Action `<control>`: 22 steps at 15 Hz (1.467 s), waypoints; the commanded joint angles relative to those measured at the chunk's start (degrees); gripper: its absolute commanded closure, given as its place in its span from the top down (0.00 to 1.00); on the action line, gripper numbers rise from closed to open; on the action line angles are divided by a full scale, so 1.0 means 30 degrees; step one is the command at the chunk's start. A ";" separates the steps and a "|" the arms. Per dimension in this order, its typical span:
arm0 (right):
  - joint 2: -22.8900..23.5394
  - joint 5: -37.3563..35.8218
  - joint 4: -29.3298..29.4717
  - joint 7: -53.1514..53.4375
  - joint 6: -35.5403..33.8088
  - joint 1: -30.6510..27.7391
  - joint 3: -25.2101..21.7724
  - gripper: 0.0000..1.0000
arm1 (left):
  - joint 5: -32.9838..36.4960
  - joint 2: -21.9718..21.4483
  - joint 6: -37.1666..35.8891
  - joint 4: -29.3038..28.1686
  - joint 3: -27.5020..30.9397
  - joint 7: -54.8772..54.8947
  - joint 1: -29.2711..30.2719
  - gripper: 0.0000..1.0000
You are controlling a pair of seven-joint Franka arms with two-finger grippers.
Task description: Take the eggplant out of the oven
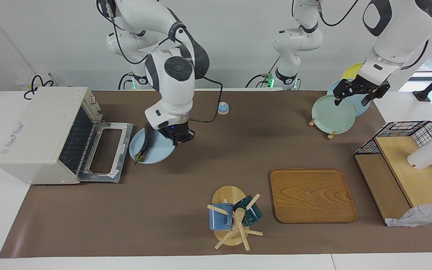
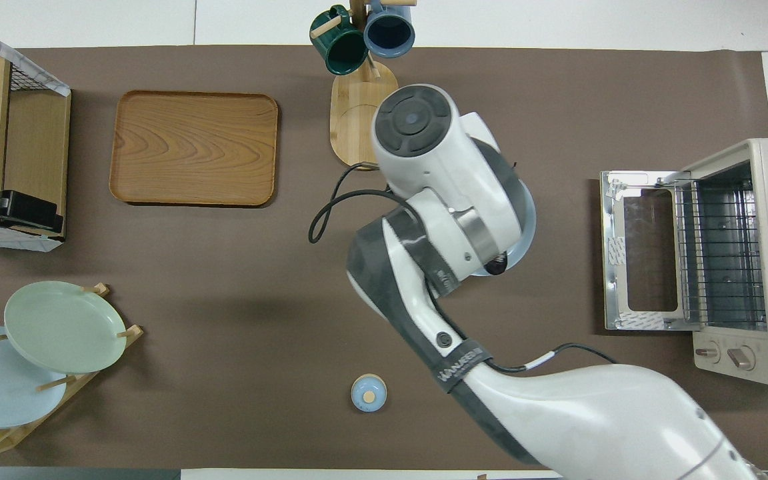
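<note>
The eggplant (image 1: 145,144) lies on a blue plate (image 1: 152,154) beside the open oven (image 1: 39,131), already out. The right gripper (image 1: 180,138) is at the plate's rim; finger spread unclear. The left gripper (image 1: 354,93) waits over the plate rack (image 1: 330,133).

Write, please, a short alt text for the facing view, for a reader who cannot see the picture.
The right end effector, its finger spread unclear, is at the rim of a blue plate in front of the open oven, and the eggplant lies on that plate. The left end effector waits over a rack of plates at the left arm's end of the table.
</note>
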 commanded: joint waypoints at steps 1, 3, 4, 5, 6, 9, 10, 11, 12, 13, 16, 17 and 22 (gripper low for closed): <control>0.0915 0.0230 0.0999 0.1716 0.1318 0.0241 0.0823 0.00 | 0.0419 -0.0244 0.0138 -0.0126 0.0098 0.0128 -0.0124 1.00; 0.0886 0.0725 0.0678 0.1780 0.2782 0.0270 0.1204 0.00 | 0.0419 -0.0244 0.0167 -0.0126 0.0098 0.0128 -0.0124 1.00; 0.0886 0.0961 0.0009 0.1780 0.3660 0.0300 0.1264 0.00 | 0.0419 -0.0244 0.0167 -0.0126 0.0069 0.0128 -0.0124 1.00; 0.0712 0.1224 -0.1013 0.1780 0.5293 0.0300 0.1351 0.00 | 0.0419 -0.0244 0.0167 -0.0126 0.0098 0.0128 -0.0124 1.00; 0.0681 0.1604 -0.1748 0.1867 0.6237 0.0474 0.1555 0.00 | 0.0419 -0.0244 0.0138 -0.0126 0.0098 0.0128 -0.0124 1.00; 0.0622 0.1696 -0.2252 0.1868 0.6482 0.0769 0.1557 0.00 | 0.0419 -0.0244 0.0137 -0.0126 0.0069 0.0128 -0.0182 1.00; 0.0622 0.1551 -0.2196 0.1839 0.6423 0.0682 0.1557 0.10 | 0.0419 -0.0244 0.0137 -0.0126 0.0069 0.0128 -0.0183 1.00; 0.0593 0.1317 -0.1934 0.1752 0.6336 0.0681 0.1499 0.13 | 0.0419 -0.0244 0.0137 -0.0126 0.0069 0.0128 -0.0183 1.00; 0.0622 0.1141 -0.1322 0.1722 0.6074 0.0652 0.1470 0.14 | 0.0419 -0.0244 0.0079 -0.0126 0.0069 0.0099 -0.0183 1.00; 0.0651 0.0733 -0.0794 0.1663 0.5578 0.0593 0.1470 0.27 | 0.0419 -0.0244 0.0108 -0.0126 0.0069 0.0098 -0.0212 1.00; -0.0836 -0.0589 -0.0437 -0.1076 0.2743 -0.1185 0.1382 0.35 | 0.0419 -0.0244 0.0108 -0.0126 0.0069 0.0127 -0.0212 1.00; -0.1626 -0.0503 -0.0814 -0.2570 0.1513 -0.2267 0.1382 0.32 | 0.0419 -0.0244 0.0108 -0.0126 0.0069 0.0099 -0.0183 1.00; -0.4324 -0.0794 -0.6691 -0.6768 0.1961 -0.6579 0.1353 0.02 | 0.0419 -0.0244 0.0166 -0.0126 0.0011 0.0069 -0.0388 1.00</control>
